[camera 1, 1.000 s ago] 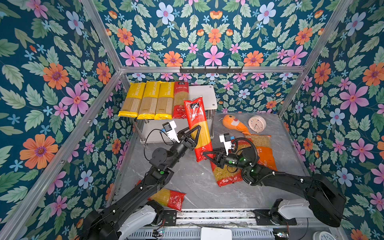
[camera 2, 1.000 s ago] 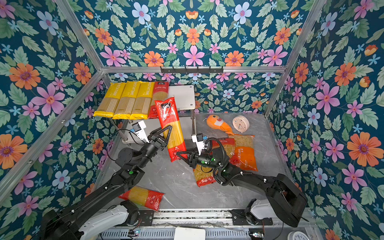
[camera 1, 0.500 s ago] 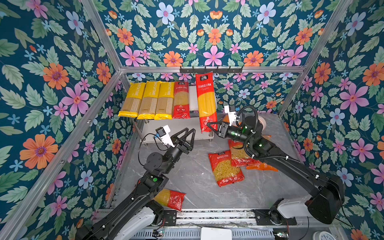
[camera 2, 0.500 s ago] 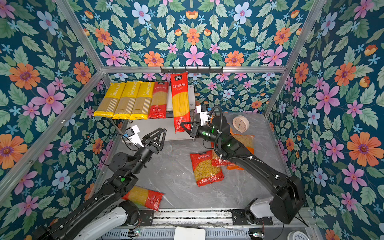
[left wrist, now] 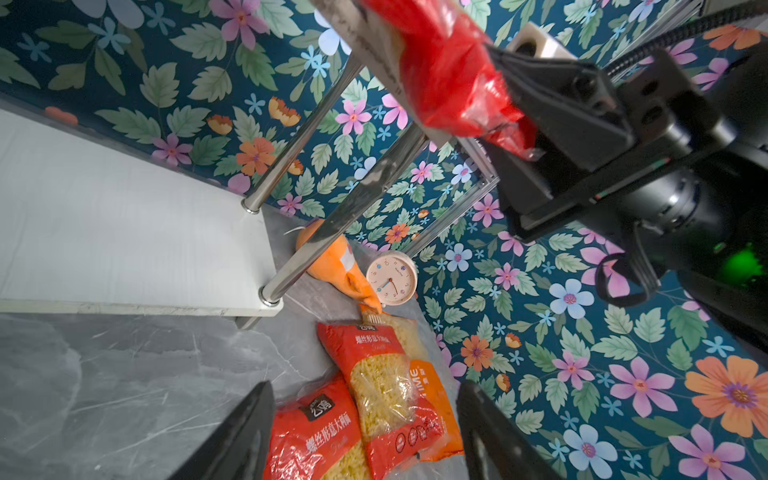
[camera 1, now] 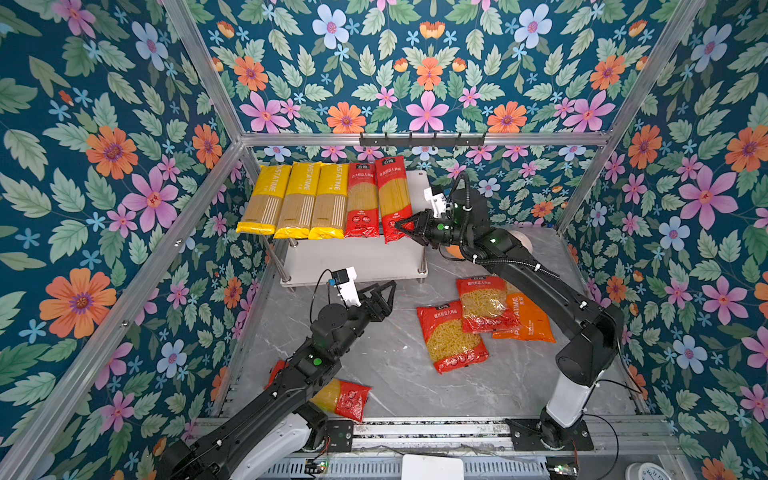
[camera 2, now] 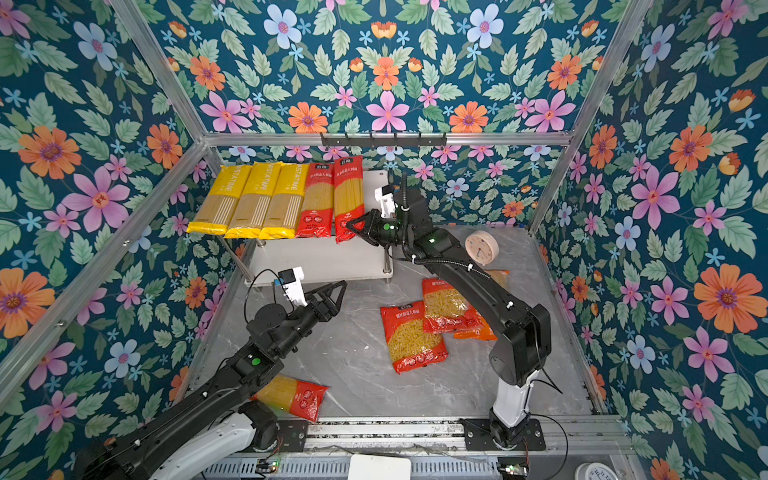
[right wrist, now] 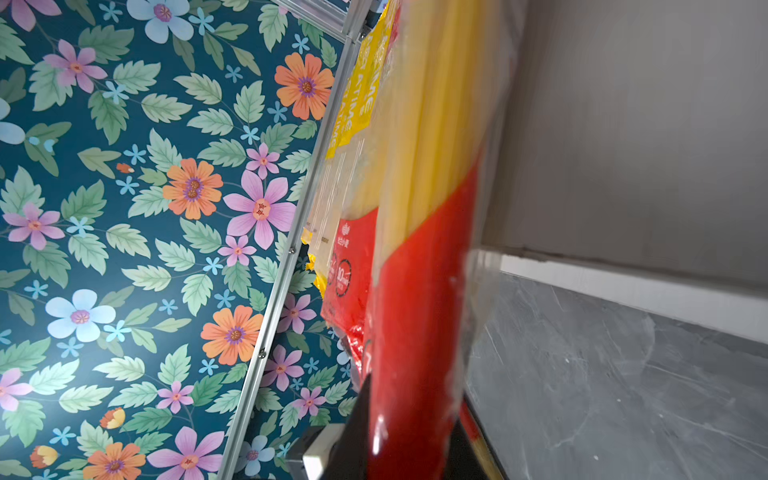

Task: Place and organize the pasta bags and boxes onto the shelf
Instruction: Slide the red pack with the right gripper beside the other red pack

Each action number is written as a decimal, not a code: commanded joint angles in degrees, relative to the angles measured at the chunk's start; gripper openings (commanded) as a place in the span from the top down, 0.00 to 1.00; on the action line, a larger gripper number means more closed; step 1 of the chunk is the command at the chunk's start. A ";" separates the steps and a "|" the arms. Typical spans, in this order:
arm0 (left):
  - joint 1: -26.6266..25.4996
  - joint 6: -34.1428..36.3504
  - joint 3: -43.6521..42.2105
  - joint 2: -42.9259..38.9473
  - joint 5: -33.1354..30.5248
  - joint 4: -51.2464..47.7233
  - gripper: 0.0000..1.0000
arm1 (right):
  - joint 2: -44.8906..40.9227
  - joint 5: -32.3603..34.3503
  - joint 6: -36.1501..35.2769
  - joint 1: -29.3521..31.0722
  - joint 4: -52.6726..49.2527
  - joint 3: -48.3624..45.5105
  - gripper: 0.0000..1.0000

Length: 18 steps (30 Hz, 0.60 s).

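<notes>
The shelf [camera 1: 353,257] stands at the back. On its top board lie three yellow spaghetti packs [camera 1: 299,199] and two red ones side by side. My right gripper [camera 1: 405,228] is shut on the near end of the rightmost red spaghetti pack [camera 1: 392,191], which also fills the right wrist view [right wrist: 419,291]. My left gripper [camera 1: 388,293] hovers open over the floor before the shelf, holding nothing [left wrist: 365,386]. Two red short-pasta bags [camera 1: 451,334] [camera 1: 484,303] overlap an orange bag [camera 1: 528,320] on the floor. Another red spaghetti pack [camera 1: 345,399] lies partly under my left arm.
An orange plush fish [left wrist: 332,262] and a small round clock [camera 2: 481,248] sit right of the shelf, behind my right arm. A black hook rail [camera 1: 422,139] runs along the back frame. Floral walls close in three sides.
My right gripper has carried the red spaghetti pack from the air before the shelf up onto the top board beside the other red pack. The left gripper drew back from it and opened wider.
</notes>
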 commanded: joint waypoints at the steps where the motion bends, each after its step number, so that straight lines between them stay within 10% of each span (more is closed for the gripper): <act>1: -0.03 -0.48 0.06 0.84 -0.22 1.66 0.28 | 1.11 0.00 1.36 -0.54 4.46 1.75 1.00; 9: -0.14 -2.26 -1.01 1.39 0.50 3.03 0.29 | 6.93 -3.67 6.02 -1.42 3.47 7.78 1.00; 18: -0.20 -2.48 -1.39 1.48 0.65 3.78 0.29 | 3.71 -3.07 5.38 -1.52 2.65 4.52 0.73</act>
